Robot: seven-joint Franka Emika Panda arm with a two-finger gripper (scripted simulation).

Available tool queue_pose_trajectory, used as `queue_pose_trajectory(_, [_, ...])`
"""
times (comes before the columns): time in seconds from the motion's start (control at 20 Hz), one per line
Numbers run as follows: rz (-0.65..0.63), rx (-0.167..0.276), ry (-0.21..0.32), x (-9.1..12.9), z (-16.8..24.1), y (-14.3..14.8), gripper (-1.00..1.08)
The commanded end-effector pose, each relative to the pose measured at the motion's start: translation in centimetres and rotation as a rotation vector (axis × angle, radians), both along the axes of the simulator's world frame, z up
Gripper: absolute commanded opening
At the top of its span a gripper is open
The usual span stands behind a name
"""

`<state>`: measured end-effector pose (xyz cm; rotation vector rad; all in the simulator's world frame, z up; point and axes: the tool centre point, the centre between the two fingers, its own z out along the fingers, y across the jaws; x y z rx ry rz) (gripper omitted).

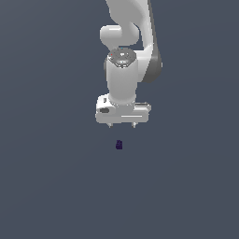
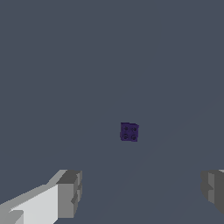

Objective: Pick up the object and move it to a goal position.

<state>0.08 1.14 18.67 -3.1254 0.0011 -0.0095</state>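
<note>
The object (image 1: 119, 144) is a tiny dark purple block, slightly taller than wide, resting on the flat grey surface. In the wrist view the object (image 2: 129, 132) shows a studded top face. My white gripper (image 1: 122, 125) hangs above it, pointing down, with a clear gap between fingertips and block. Its two fingers stand wide apart, so the gripper (image 2: 142, 192) is open and holds nothing. Both grey fingertip pads show at the frame's edge, well apart from the block.
A plain dark grey surface (image 1: 56, 186) fills both views. The white arm's links (image 1: 122, 37) rise above the gripper in the exterior view.
</note>
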Motion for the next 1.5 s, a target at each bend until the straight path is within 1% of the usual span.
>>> queue_pose_trajectory(0.0, [0.000,0.000,0.000,0.0,0.0,0.0,1.00])
queue_pose_trajectory(0.15, [0.003,0.003,-0.003,0.0,0.1,0.4,1.00])
queue_pose_trajectory(0.5, [0.020,0.024,-0.021,0.3,0.5,3.0,1.00])
queue_pose_trajectory(0.9, [0.016,0.023,-0.020,0.4,0.0,2.8,1.00])
queue_pose_trajectory(1.15, [-0.004,0.018,-0.015,0.6,-2.1,2.1,1.00])
queue_pose_trajectory(1.45, [-0.046,0.003,-0.004,0.9,-6.6,0.5,1.00])
